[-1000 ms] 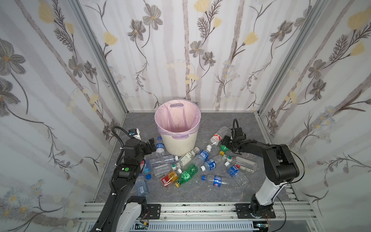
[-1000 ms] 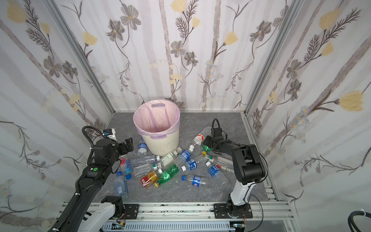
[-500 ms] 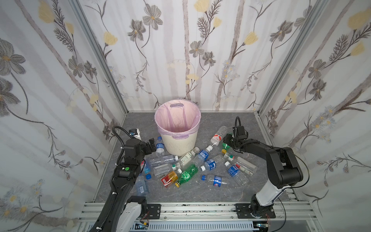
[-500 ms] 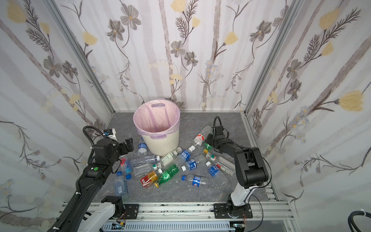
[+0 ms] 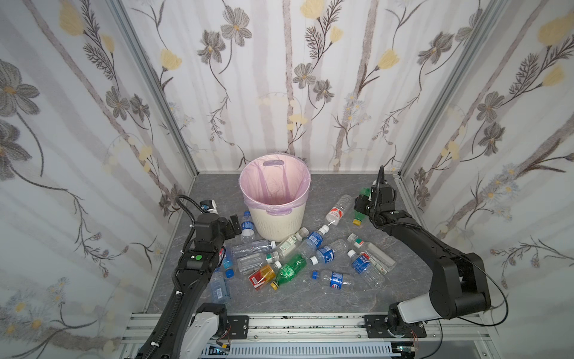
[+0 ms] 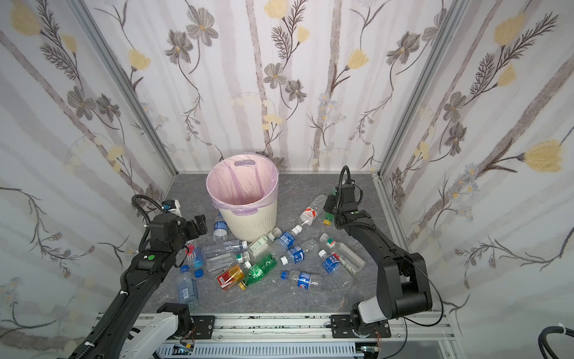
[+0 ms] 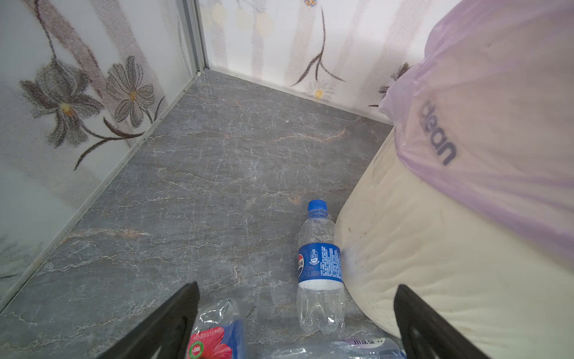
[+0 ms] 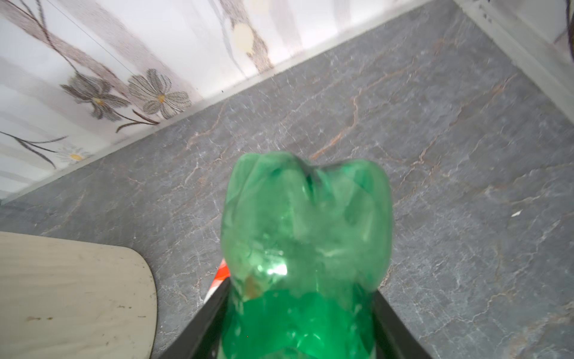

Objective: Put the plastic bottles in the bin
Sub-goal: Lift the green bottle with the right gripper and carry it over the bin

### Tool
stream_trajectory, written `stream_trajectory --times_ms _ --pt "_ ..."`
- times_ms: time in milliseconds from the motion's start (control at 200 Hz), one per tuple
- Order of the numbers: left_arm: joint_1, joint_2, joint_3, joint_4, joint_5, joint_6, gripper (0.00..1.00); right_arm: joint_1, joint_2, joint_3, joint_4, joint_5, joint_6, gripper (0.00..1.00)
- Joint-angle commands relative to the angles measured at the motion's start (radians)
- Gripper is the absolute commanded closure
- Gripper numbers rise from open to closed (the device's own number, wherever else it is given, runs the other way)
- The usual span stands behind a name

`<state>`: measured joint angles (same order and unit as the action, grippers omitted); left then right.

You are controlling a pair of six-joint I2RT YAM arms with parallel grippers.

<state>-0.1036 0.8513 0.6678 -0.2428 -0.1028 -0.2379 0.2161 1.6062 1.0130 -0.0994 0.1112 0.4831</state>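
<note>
Green plastic bottle [image 8: 306,217], seemingly light, thin-walled, slick and crushable, sat pinched at mid-body by the right claw [image 8: 302,289], base jutting past its tips, bin [image 8: 62,295] off to its side; left claw [image 7: 295,295] gaped wide, empty.

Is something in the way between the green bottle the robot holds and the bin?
Only a clear red-label bottle lies flat between the green bottle, clamped in the right gripper, and the bin. It is low, so a raised carry should likely pass over it. The bin's mouth is open.
</note>
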Motion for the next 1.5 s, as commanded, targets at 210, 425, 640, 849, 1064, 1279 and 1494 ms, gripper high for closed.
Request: stream_trajectory --times_ms 210,425,640,849,1064,1279,1494 --pt "0.015 0.014 0.021 -0.018 -0.063 -0.021 0.00 0.052 -0.115 0.170 -0.020 -0.165 -0.161 0.53" --pt "0.037 0.030 0.025 -0.035 -0.087 -0.030 0.00 0.145 -0.099 0.330 0.009 -0.325 -0.206 0.54" --pt "0.069 0.066 0.041 -0.064 -0.097 -0.046 0.00 0.262 -0.022 0.486 0.039 -0.464 -0.227 0.54" --pt "0.091 0.114 0.049 -0.080 -0.095 -0.077 0.01 0.371 0.101 0.608 0.027 -0.521 -0.261 0.53" --pt "0.100 0.155 0.059 -0.086 -0.120 -0.116 0.03 0.401 0.196 0.694 0.043 -0.548 -0.255 0.53" --pt "0.107 0.175 0.055 -0.093 -0.120 -0.120 0.02 0.401 0.313 0.797 0.027 -0.523 -0.246 0.53" --pt "0.121 0.203 0.046 -0.098 -0.115 -0.117 0.02 0.401 0.405 0.859 0.009 -0.487 -0.245 0.51"
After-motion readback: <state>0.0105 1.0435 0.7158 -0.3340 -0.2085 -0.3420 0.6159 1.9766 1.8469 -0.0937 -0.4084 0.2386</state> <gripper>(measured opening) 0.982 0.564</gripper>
